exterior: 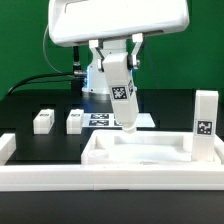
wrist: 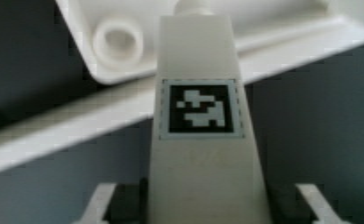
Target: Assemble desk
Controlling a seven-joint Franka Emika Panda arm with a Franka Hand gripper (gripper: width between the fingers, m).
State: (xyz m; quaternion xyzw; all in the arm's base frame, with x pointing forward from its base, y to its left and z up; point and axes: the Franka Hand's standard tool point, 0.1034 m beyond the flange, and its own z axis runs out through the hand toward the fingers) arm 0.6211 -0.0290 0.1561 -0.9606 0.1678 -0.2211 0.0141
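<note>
progress: standing leg post (exterior: 205, 122) is upright in the tabletop panel's (exterior: 150, 157) corner at the exterior view's right, likely fitted. gripper (exterior: 121, 88) is clamped on the held leg post (exterior: 124, 108), tilted, its foot over the panel near a round socket (wrist: 117, 40). near loose leg (exterior: 75, 120) and far loose leg (exterior: 42, 120) lie on the black table (exterior: 25, 105). roughly a quarter done. matte white plastic, square posts, black-and-white tags.

Leg post (wrist: 200, 170) and tabletop (exterior: 150, 150) look smooth, matt plastic.
</note>
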